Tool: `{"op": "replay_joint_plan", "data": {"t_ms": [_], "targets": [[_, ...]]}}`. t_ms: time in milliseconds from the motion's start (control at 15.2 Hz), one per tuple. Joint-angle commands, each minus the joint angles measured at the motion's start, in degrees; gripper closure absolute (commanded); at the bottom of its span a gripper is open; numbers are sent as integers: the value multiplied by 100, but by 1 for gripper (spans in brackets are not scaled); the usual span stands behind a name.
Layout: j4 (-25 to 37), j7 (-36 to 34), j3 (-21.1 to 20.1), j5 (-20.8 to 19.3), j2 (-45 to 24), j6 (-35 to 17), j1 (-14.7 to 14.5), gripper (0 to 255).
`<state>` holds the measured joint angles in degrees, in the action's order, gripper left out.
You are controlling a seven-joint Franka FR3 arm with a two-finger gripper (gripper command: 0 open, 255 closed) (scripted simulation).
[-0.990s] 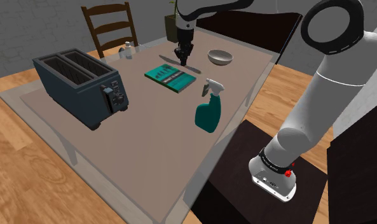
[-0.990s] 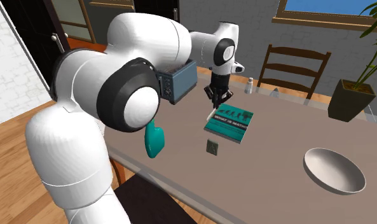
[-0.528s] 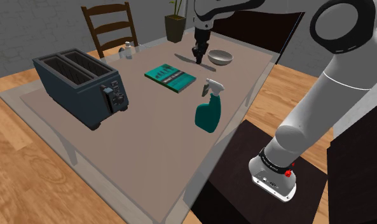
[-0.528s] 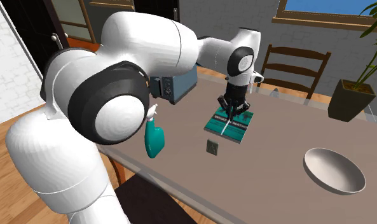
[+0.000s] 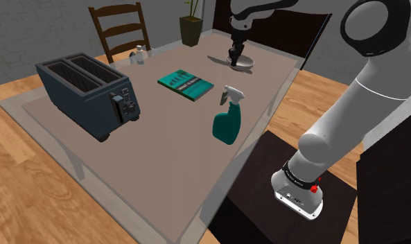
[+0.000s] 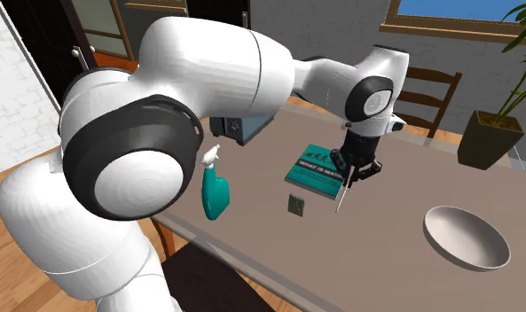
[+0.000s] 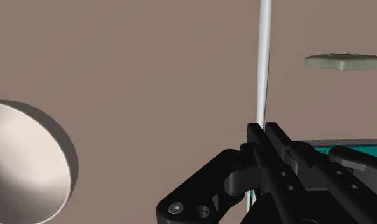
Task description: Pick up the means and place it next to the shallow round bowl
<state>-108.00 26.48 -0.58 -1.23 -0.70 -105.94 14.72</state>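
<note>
My black gripper point(image 5: 235, 55) is shut on a thin, pale, knife-like utensil point(image 6: 342, 197) and carries it above the table. In the second exterior view the gripper point(image 6: 354, 168) hovers past the teal book's edge, with the utensil hanging from it. Along the wrist view the utensil point(image 7: 264, 63) runs as a straight white strip out from the clasped gripper point(image 7: 264, 130). The shallow round bowl point(image 5: 246, 64) sits right behind the gripper in the shoulder view. In the second exterior view the bowl point(image 6: 465, 237) lies to the gripper's lower right, and the wrist view has the bowl point(image 7: 25, 165) off to one side.
A teal book point(image 5: 186, 84), a teal spray bottle point(image 5: 229, 121) and a dark toaster point(image 5: 86, 93) stand on the brown table point(image 5: 162, 152). A small flat square piece point(image 6: 295, 205) lies near the book. A wooden chair point(image 5: 117, 28) and a potted plant point(image 6: 496, 133) stand beyond the table.
The gripper has carried the utensil from over the book toward the bowl, to the shoulder view's right. It stays shut on it throughout.
</note>
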Motion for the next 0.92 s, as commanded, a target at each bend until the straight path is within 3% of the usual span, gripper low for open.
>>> {"op": "replay_joint_plan", "data": {"t_ms": [0,858], "targets": [[85,278,135,-12,-101,-23,138,255],[874,1992,926,37,-736,90,1050,255]]}}
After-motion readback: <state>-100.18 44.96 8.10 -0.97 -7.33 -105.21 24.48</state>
